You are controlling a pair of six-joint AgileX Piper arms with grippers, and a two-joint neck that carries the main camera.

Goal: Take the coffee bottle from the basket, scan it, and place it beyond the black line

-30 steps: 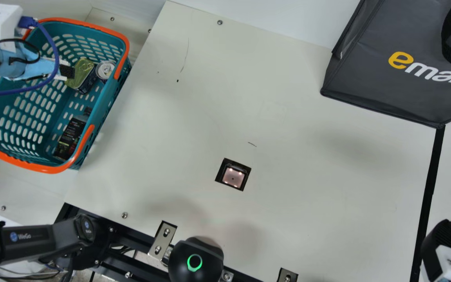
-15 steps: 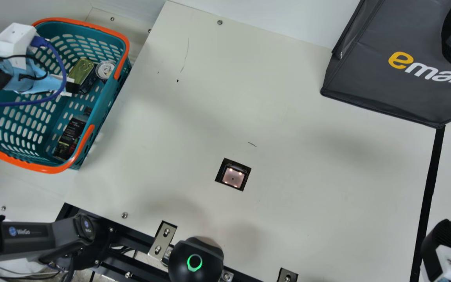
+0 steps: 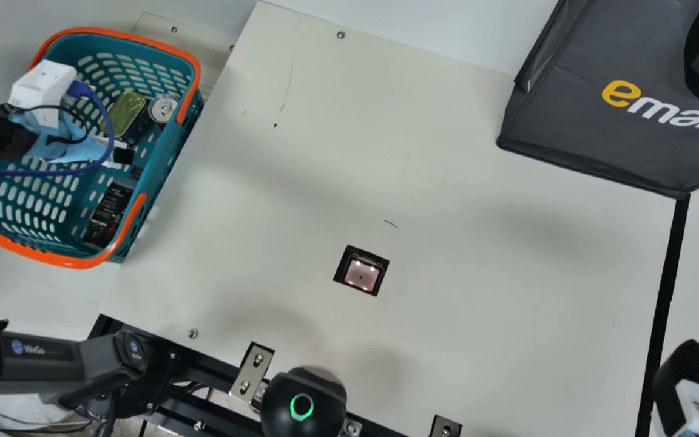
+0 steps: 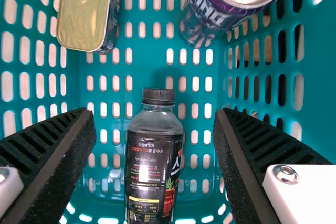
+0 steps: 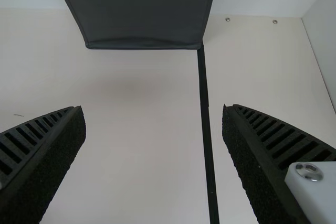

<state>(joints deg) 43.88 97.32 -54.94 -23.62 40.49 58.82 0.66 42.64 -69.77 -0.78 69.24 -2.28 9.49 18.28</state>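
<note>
The right gripper point(image 3: 689, 364) sat open by the black line point(image 3: 667, 291); the left one point(image 3: 122, 155) hung open over the basket point(image 3: 61, 262).
The coffee bottle point(image 3: 107, 212) lay ungripped inside the basket, its cap toward a flat tin point(image 3: 126, 114) and a can point(image 3: 162, 108); a dark bag point(image 3: 592, 133) stood at the line's far end.

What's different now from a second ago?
My left gripper moved down and slightly right in the main view, from beside the tin toward the coffee bottle. Nothing was taken hold of or let go. Bottle, tin, can, basket and right gripper stayed put.
</note>
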